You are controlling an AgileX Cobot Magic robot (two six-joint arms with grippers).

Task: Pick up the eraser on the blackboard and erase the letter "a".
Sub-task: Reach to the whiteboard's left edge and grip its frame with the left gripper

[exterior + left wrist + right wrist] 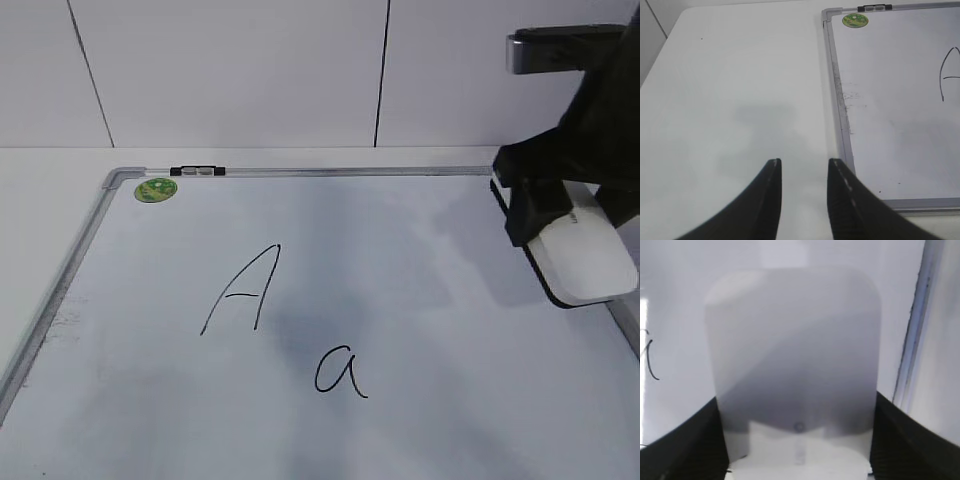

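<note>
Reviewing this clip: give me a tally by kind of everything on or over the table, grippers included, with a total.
Large white dry-erase board with grey frame: 1
Handwritten black marker letters, capital "A" and lowercase "a": 2
White rounded plastic eraser: 1
Round green sticker: 1
Small black-and-silver clip: 1
Black grippers, left gripper and right gripper: 2
Total: 8

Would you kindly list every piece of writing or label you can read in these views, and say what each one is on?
"A": capital letter handwritten in black marker on the whiteboard.
"a": lowercase letter, same marker, lower right of the capital.
Green sticker at the board's top left corner: print too small to read.
Eraser in the right end effector: grey lettering, unreadable.
</note>
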